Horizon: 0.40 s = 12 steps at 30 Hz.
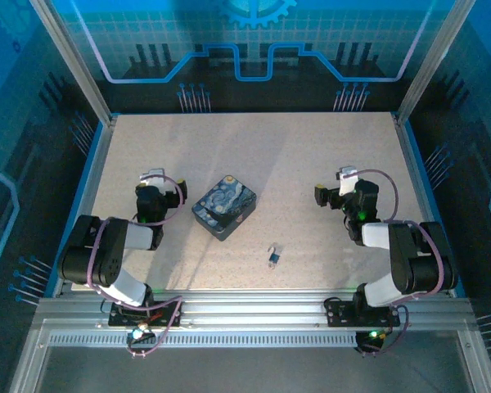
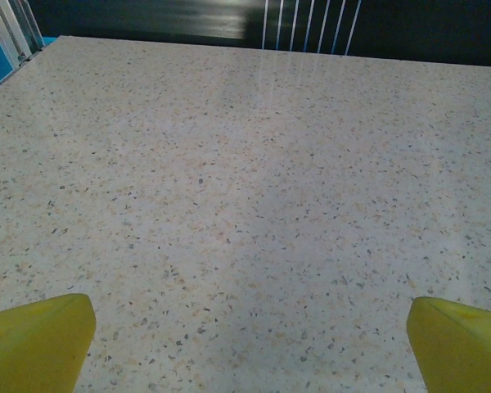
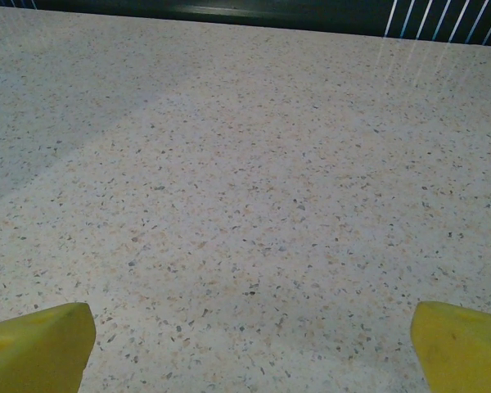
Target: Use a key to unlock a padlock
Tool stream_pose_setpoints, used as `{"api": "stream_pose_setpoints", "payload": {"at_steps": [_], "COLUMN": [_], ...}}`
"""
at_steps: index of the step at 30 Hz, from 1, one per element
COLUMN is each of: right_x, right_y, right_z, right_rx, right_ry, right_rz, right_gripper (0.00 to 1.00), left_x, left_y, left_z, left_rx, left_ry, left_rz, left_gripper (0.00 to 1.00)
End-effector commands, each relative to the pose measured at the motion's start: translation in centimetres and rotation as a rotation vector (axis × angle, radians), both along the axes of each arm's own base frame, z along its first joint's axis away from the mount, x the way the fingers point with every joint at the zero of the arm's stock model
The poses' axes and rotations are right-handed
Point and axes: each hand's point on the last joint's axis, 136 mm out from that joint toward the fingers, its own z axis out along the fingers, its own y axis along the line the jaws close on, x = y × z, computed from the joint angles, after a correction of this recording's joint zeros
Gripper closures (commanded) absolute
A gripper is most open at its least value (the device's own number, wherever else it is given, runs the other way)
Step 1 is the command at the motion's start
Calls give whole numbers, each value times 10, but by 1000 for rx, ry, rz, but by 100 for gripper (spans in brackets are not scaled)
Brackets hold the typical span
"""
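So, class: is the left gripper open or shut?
The left gripper is open: yellow fingertips far apart, bare table between them.

Pale speckled desk (image 2: 245,164): stone-look slab, smooth, and there's a soft sheen catching the light towards its far edge.
Tiny bluish-silver padlock (image 1: 273,259): metal, a faint glint off it; finer finish too small to judge.
Dark blue and yellow swirl-printed rectangular case (image 1: 223,206): smooth printed top, slightly glossy; material unclear.
Yellow wedge-shaped jaws: plastic look in both wrist views, matt, smooth faces.
Silver ribbed rail (image 1: 254,315): metal along the near edge, grooved, with a dull brushed shine.
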Motion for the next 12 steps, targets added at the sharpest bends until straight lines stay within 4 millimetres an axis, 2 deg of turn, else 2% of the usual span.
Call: {"api": "stream_pose_setpoints", "payload": {"at_steps": [1, 12], "right_x": [6, 6], "right_y": [3, 3], "right_z": [6, 5], "right_rx": [-17, -17], "right_ry": [-20, -18], "right_rz": [8, 7], "right_gripper": [0, 0], "left_x": [4, 6], "left_y": [0, -9], "left_z": [6, 6], "left_rx": [3, 1], "left_ry": [-17, -11], "left_rz": [-15, -65], "left_gripper": [1, 1]}}
